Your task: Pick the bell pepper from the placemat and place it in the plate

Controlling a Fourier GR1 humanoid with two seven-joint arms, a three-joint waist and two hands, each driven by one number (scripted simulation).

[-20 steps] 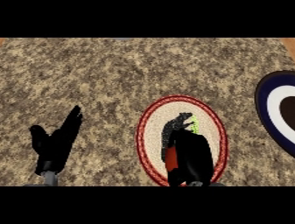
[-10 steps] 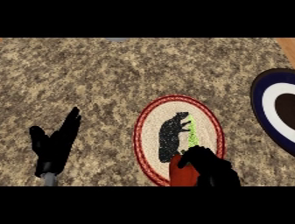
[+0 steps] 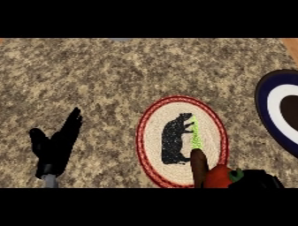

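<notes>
The right robot hand (image 3: 255,180), fingers curled around the bell pepper (image 3: 218,177), must next carry it right to the plate (image 3: 269,115).

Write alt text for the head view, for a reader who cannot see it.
At the view's lower edge, the robot's right hand is curled round a red bell pepper at the near rim of a round, red-bordered placemat on a speckled counter. A dark blue and white plate sits to the right. The left hand rests open at lower left.
</notes>
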